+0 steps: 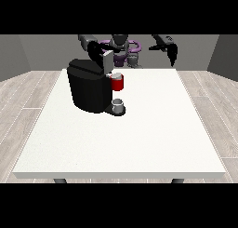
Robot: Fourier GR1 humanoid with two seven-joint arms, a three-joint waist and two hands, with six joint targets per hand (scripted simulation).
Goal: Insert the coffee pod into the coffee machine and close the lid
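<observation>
The black coffee machine [88, 90] stands on the left half of the white table [153, 129]. Its grey lid [108, 60] is raised upright. Below the lid sits the red pod holder [118, 83], with a pale round top that may be the coffee pod [117, 76]. A grey cup [118, 104] rests on the machine's base. The hand at the view's left [95, 49] is right behind the raised lid, close to its top edge; contact is unclear. The hand at the view's right [172, 52] hangs above the table's far right edge, fingers relaxed and pointing down, holding nothing.
The robot's torso [122, 48] is behind the far table edge. The table's front edge [121, 175] runs along the view's bottom. Wooden floor surrounds the table.
</observation>
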